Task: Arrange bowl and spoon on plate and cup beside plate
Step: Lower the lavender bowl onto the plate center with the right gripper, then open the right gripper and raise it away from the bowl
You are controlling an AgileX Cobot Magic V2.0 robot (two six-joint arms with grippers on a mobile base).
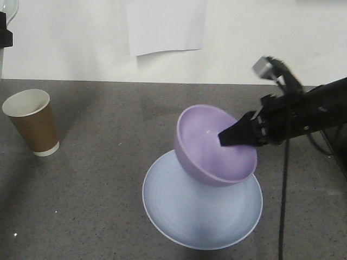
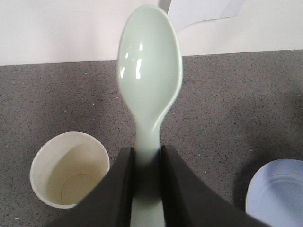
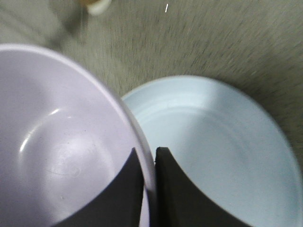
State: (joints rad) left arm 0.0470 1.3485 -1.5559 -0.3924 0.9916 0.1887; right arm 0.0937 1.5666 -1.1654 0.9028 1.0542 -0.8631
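Bowl (image 1: 209,143) rim sits pinched between right fingers (image 3: 124,191), above plate (image 1: 190,216).

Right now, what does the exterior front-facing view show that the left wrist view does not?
Only the front view shows the bowl, tilted over the plate and gripped at its rim by the right claw. Both views show the spoon, its handle clamped in the left claw. Both show the plate, the upright cup, the gray table and the white paper on the wall.
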